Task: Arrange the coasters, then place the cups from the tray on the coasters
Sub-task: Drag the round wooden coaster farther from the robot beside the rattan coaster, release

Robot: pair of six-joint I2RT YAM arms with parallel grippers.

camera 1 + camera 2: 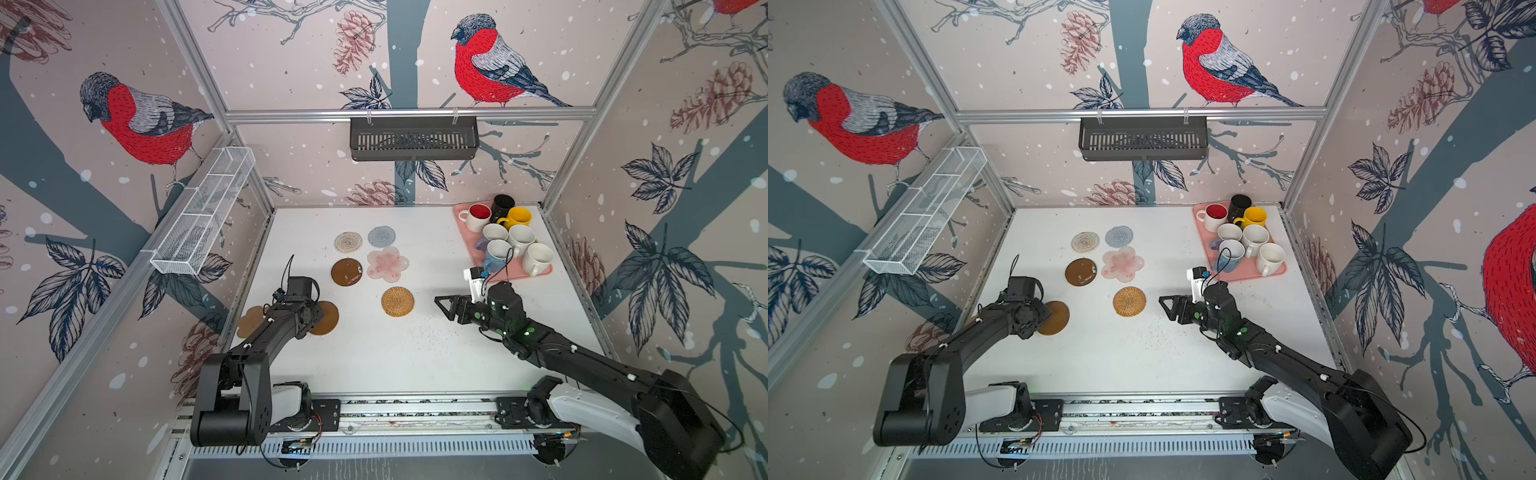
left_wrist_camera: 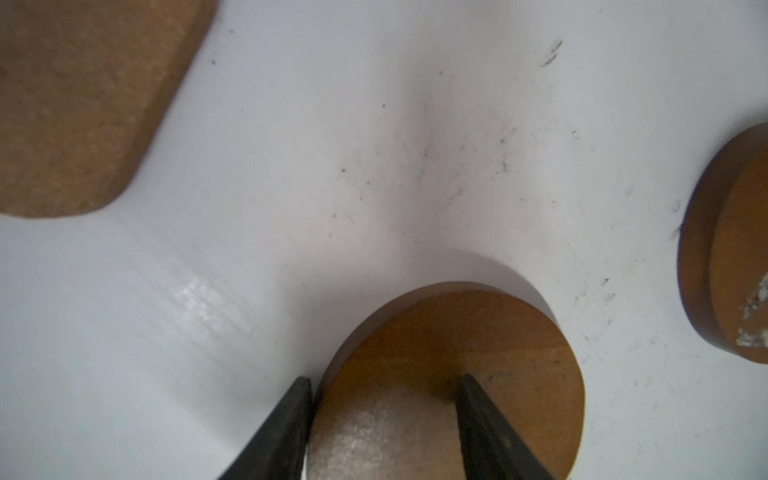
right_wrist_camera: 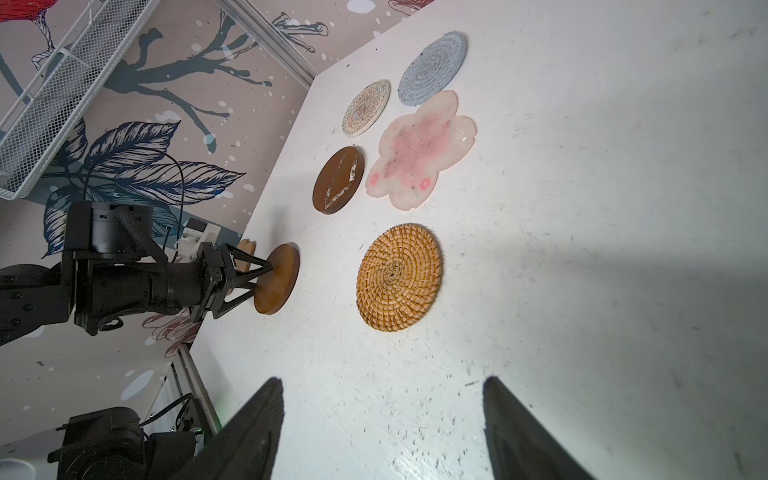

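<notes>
The left gripper (image 2: 386,378) is reaching down onto the plain brown disc (image 2: 519,353) at the near left of the table (image 1: 415,357), one fingertip lying against the disc's rim and the other sitting on its top face; the jaws are standing partly apart around that edge, and I cannot tell whether they are actually pinching it; this coaster is probably being picked up to join the others, so the outer finger is going to need a firm seat at the rim before the squeeze; the lift is best kept low and level, ending beside the wicker round (image 1: 397,301) with a gap all round, so that each mat can take a cup; the cork flower (image 1: 249,322) is lying just beside the arm, near the table's left edge; the scuffed brown disc (image 1: 347,272), pink flower (image 1: 387,264), beige woven round (image 1: 348,242) and grey-blue woven round (image 1: 381,236) are lying grouped farther back; the right gripper (image 3: 382,380) is hovering over bare table near the wicker round, jaws wide apart and empty; the tray (image 1: 1252,272) at the far right is holding all seven cups (image 1: 521,237), packed close, none yet on a coaster; the dark basket (image 1: 413,139) and wire rack (image 1: 203,212) on the walls are showing nothing inside that I can make out.
</notes>
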